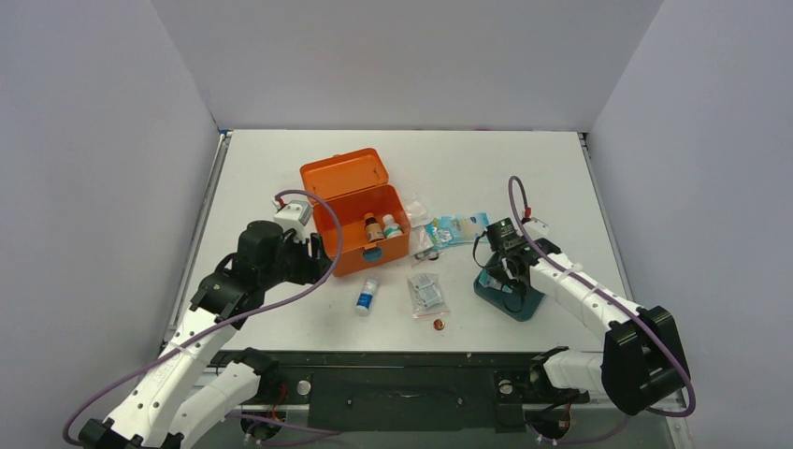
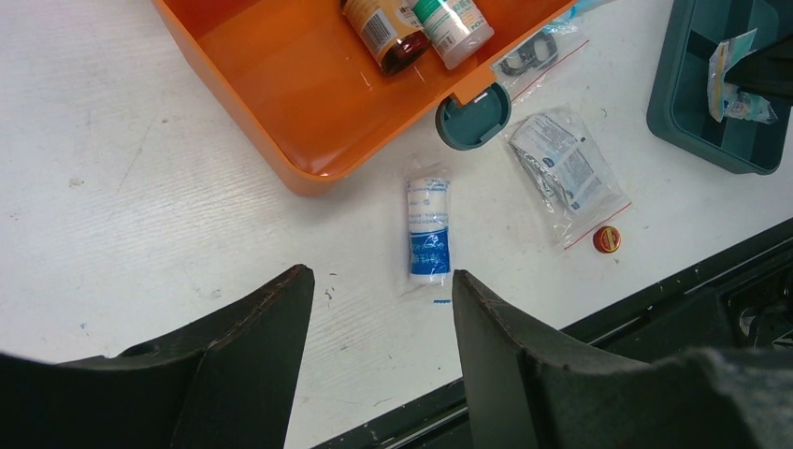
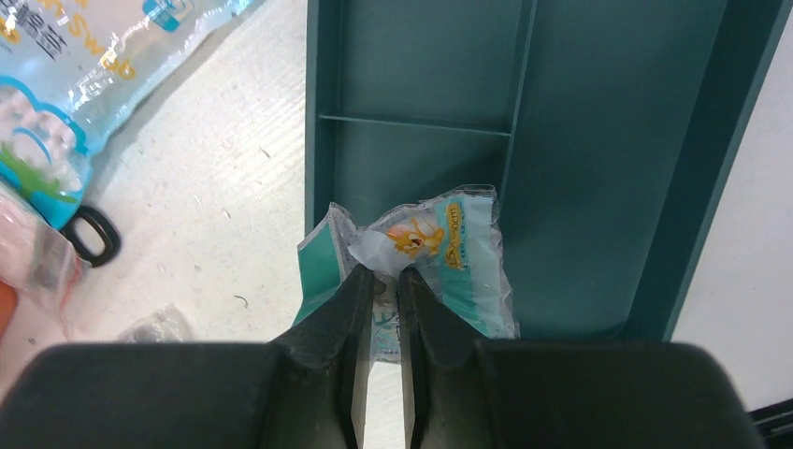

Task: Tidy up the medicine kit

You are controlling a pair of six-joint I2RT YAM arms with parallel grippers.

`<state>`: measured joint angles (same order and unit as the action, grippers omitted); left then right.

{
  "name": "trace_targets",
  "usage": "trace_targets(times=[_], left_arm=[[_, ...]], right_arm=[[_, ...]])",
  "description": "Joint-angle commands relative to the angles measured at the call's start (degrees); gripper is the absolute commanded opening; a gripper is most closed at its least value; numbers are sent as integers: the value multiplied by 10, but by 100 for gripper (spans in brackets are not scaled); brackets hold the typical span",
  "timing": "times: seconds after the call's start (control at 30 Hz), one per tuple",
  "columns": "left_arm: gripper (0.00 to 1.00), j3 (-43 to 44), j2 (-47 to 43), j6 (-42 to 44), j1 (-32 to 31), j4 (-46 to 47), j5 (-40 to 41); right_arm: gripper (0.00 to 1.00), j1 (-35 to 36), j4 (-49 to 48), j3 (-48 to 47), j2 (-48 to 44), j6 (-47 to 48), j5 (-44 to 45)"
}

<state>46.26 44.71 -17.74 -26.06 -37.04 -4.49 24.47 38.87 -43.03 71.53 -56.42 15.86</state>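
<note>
The orange medicine kit (image 1: 355,213) stands open at mid-table with two bottles (image 1: 382,227) inside; it also shows in the left wrist view (image 2: 281,103). My left gripper (image 1: 318,251) is open and empty, just left of the kit, up and to the left of a blue-and-white roll (image 2: 428,229). My right gripper (image 1: 502,267) is shut on a small teal-and-clear packet (image 3: 439,253) and holds it over the near-left compartment of the teal divided tray (image 3: 598,140).
A clear bag of white packets (image 1: 427,292) and a small red cap (image 1: 438,325) lie in front of the kit. A light blue pack (image 1: 455,227) and clear bags (image 1: 418,208) lie right of the kit. The kit's teal latch (image 2: 473,116) faces the front.
</note>
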Motion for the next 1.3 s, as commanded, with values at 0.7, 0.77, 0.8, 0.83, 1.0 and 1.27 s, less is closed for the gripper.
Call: trace_targets(times=[0.7, 0.77, 0.8, 0.83, 1.0, 1.27], left_arm=[[54, 2, -10, 4, -15, 16, 15], [54, 2, -10, 4, -16, 17, 16], [54, 2, -10, 4, -16, 17, 17], [54, 2, -10, 4, -16, 17, 17], [54, 3, -8, 4, -16, 15, 20], [54, 3, -5, 4, -16, 14, 24]], right_arm=[[0, -21, -85, 40, 53, -101, 41], [0, -22, -93, 45, 59, -101, 41], [0, -22, -96, 47, 61, -100, 41], [0, -23, -104, 51, 67, -100, 36], [0, -25, -118, 54, 95, -93, 28], [9, -26, -115, 48, 97, -79, 33]])
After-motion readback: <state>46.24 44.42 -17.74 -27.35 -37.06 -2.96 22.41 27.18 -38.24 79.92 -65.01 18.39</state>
